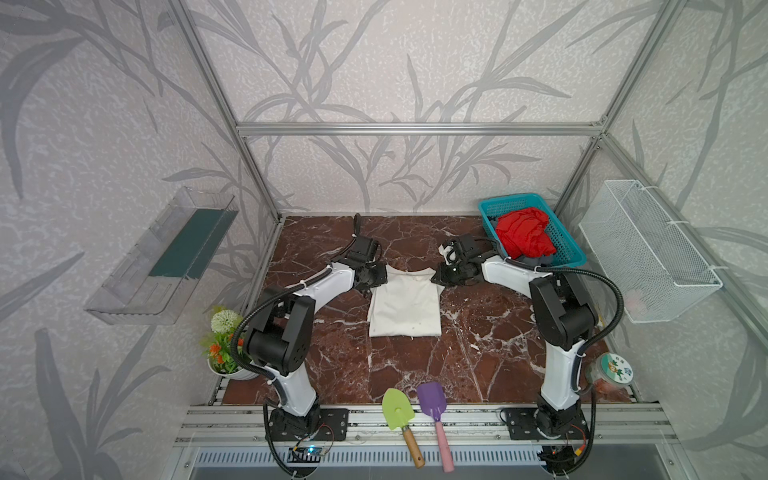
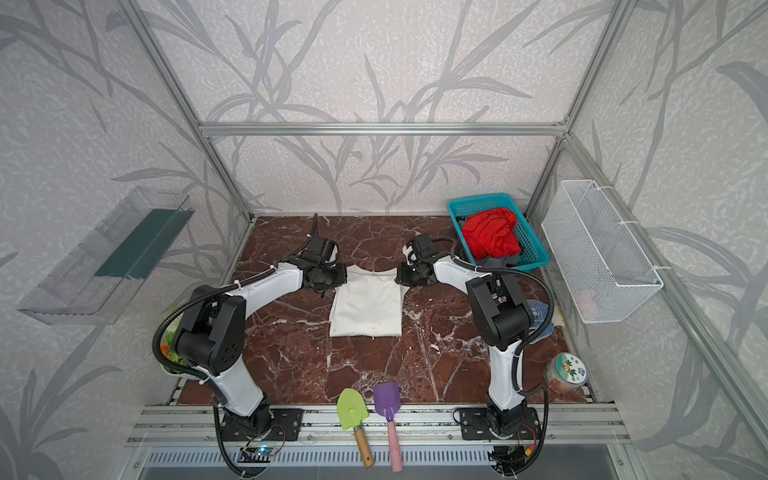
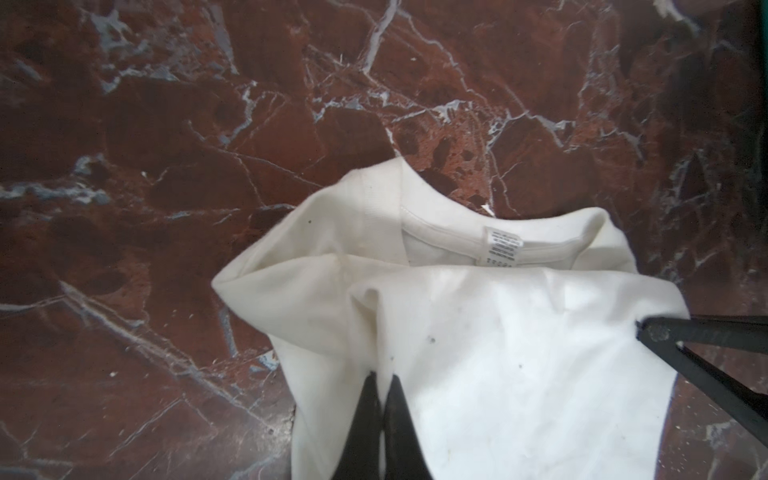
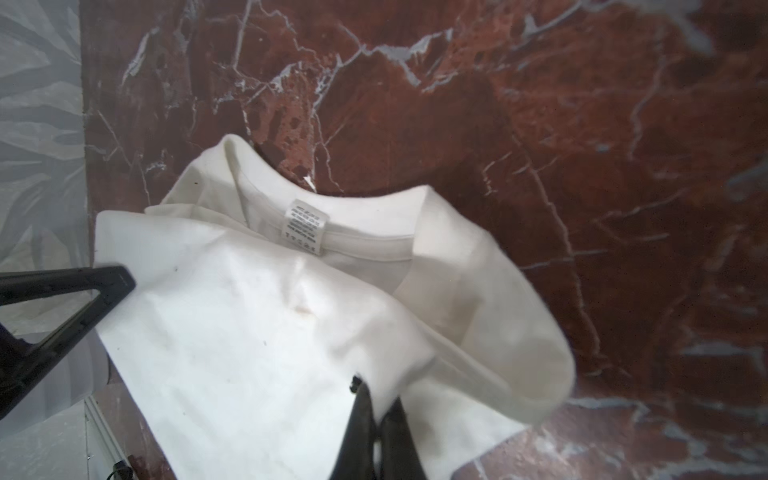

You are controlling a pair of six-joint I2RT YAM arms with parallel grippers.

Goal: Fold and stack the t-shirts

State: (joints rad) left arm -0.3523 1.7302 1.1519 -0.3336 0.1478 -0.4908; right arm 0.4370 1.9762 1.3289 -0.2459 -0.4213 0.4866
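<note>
The cream-white t-shirt (image 1: 405, 307) lay partly folded on the marble, apart from the teal basket (image 1: 571, 245) that held the red t-shirt (image 1: 525, 237). The right gripper (image 4: 376, 399) was pinched shut on the collar-end corner nearer the basket, and the left gripper (image 3: 381, 380) on the farther corner. Either thin pinch might have caught only the top layer, so lifting would peel the fold open. Uneven pulls would skew it.

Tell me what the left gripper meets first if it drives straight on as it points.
The cream t-shirt: the left gripper is shut on it. Beyond the cloth, probably the marble table; depth is unclear.
</note>
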